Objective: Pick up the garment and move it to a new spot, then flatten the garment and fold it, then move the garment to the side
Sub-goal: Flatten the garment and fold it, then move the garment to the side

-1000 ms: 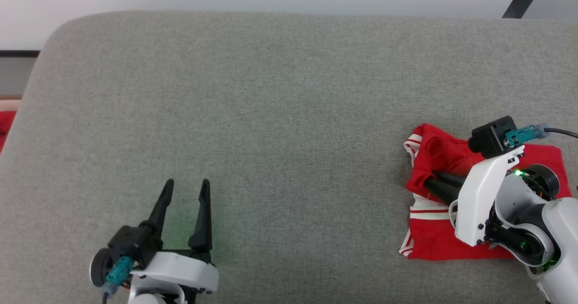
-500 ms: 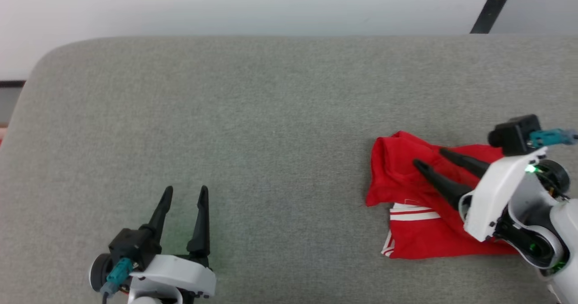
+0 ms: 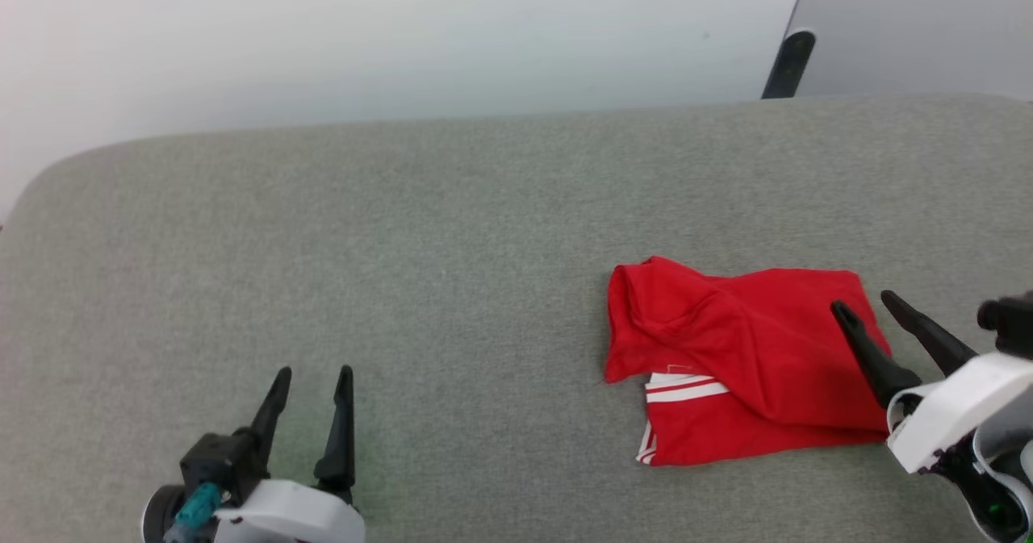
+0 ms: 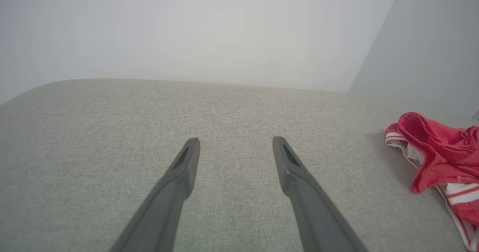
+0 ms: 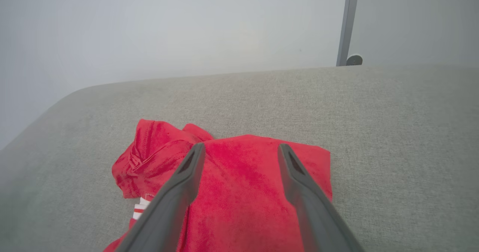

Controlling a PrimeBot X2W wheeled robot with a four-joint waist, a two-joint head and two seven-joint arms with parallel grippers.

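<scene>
My left tool (image 3: 314, 371) hangs wide open and empty over the grey woven-fabric desk (image 3: 444, 244), which has a rounded corner. My right tool (image 3: 863, 301), fingers apart, holds nothing at the right edge of the bright red soft garment with white stripe trim (image 3: 750, 341), which lies folded on the desk's right half. A plain pale wall (image 3: 363, 35) and a dark slanted post (image 3: 787, 63) stand behind.

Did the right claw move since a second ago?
Yes: against the dark post, the right claw backed rightward to the right edge of the garment, now open.
</scene>
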